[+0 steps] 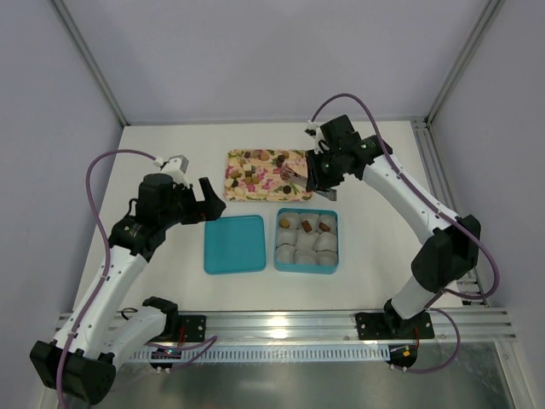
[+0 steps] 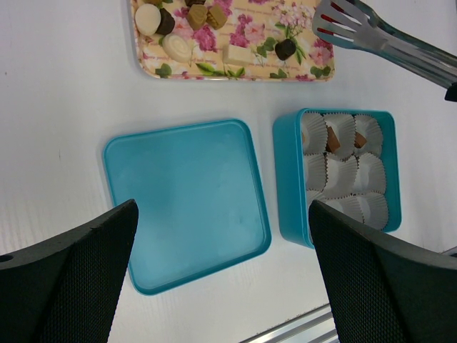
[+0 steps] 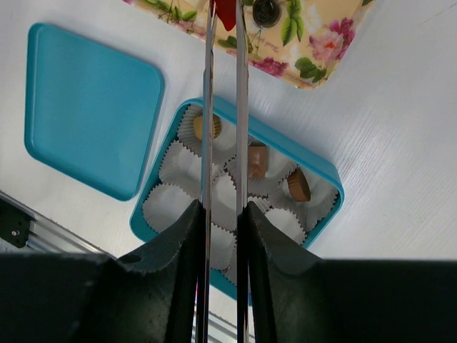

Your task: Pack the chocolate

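Note:
Several chocolate pieces [image 2: 198, 14] lie on the flowered tray [image 1: 264, 194]. Three brown chocolates [image 3: 257, 158] sit in paper cups inside the open teal box [image 1: 278, 241]. My right gripper [image 3: 223, 214] is shut on metal tongs [image 3: 208, 107], held behind the box. The tong tips [image 2: 335, 18] reach over the tray's right end, beside a dark piece [image 2: 285, 48], and something red [image 3: 227, 11] shows between them. My left gripper [image 2: 221, 214] hangs open and empty by the far left corner of the teal lid [image 2: 186, 200].
The lid [image 1: 233, 244] lies flat just left of the box. Several white crinkled cups [image 3: 171, 204] in the box hold nothing. An aluminium rail [image 1: 289, 324] runs along the near table edge. Frame posts stand at the back corners.

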`<action>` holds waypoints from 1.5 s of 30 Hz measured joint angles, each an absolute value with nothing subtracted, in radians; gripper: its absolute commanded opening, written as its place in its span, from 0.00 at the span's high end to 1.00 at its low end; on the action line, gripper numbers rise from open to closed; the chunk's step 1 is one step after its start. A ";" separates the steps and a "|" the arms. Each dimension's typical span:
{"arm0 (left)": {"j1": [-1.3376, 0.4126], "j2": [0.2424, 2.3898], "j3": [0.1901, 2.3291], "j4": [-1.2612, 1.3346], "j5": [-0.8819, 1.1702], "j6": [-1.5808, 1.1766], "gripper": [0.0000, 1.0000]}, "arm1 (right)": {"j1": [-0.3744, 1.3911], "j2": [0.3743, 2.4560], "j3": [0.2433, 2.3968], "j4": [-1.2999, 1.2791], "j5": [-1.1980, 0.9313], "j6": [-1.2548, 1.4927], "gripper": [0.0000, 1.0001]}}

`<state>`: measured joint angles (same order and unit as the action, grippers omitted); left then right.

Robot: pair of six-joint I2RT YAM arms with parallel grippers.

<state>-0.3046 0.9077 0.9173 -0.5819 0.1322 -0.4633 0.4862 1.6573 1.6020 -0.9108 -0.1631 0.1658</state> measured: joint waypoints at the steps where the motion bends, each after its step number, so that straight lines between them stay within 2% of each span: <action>1: -0.305 0.908 0.917 -0.582 0.132 -0.463 0.00 | 0.486 1.639 1.585 -0.911 -0.165 0.168 0.71; 21: -0.305 0.907 0.917 -0.582 0.133 -0.464 0.00 | 0.486 1.273 1.255 -0.949 -0.226 0.217 0.71; 32: -0.305 0.908 0.917 -0.582 0.133 -0.464 0.00 | 0.562 1.214 1.116 -0.937 -0.254 0.277 0.71; 45: -0.305 0.908 0.917 -0.582 0.134 -0.464 0.00 | 0.623 1.204 1.066 -0.887 -0.258 0.325 0.70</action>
<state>-0.3046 0.9077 0.9173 -0.5816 0.1337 -0.4637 0.6231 1.2037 1.0657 -0.8867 -0.2577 0.3252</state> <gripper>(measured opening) 0.996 0.307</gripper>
